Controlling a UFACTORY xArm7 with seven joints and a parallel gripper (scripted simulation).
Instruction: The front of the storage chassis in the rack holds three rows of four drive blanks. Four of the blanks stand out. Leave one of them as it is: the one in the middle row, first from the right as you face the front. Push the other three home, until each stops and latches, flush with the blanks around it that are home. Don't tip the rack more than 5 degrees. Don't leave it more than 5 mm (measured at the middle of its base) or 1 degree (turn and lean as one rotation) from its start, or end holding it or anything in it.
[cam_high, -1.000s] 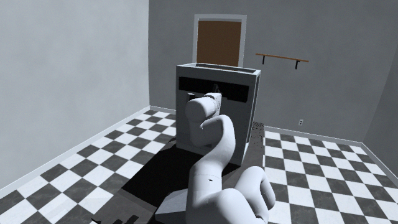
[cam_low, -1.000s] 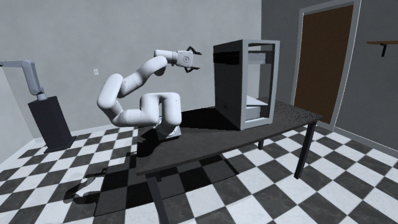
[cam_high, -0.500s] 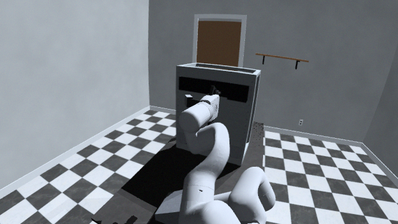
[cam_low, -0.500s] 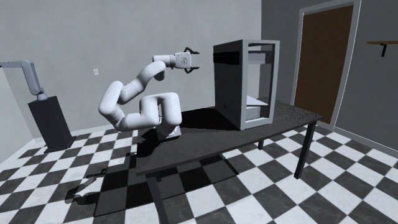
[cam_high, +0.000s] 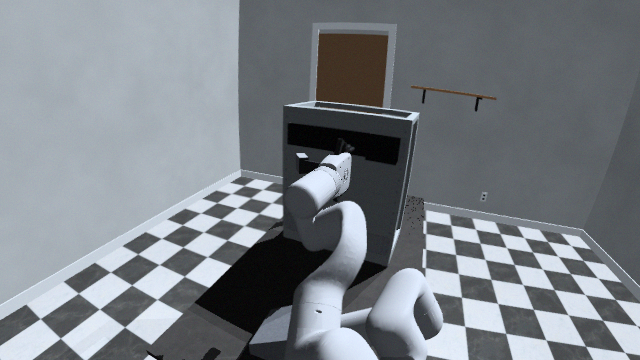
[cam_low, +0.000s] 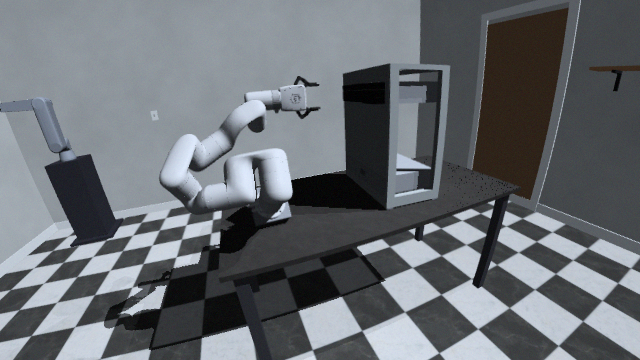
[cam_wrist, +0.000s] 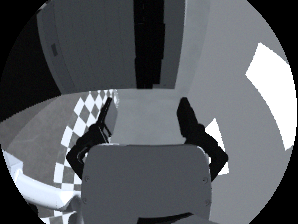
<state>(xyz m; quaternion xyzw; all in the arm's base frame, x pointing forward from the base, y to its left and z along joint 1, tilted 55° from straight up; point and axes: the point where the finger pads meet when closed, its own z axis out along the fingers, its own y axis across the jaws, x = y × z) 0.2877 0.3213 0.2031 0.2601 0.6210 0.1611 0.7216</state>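
The grey rack (cam_high: 351, 176) stands on the dark table, and it also shows in the exterior view (cam_low: 395, 135). The storage chassis front is a black band (cam_high: 370, 142) high on the rack's front face (cam_low: 362, 92). I cannot tell the single blanks apart, or which stand out. My gripper (cam_low: 307, 96) is open and empty. It points at the band from a short way in front, not touching. In the top view the gripper (cam_high: 345, 146) overlaps the band's middle, and my arm hides part of it. In the wrist view the open fingers frame the grey wall past the rack's side edge.
The rack's side is open, with a pale shelf low inside (cam_low: 410, 177). My arm's base (cam_low: 270, 210) sits on the table's near-left end. A second arm on a dark pedestal (cam_low: 80, 200) stands far left on the floor. A brown door (cam_low: 520, 95) is behind the rack.
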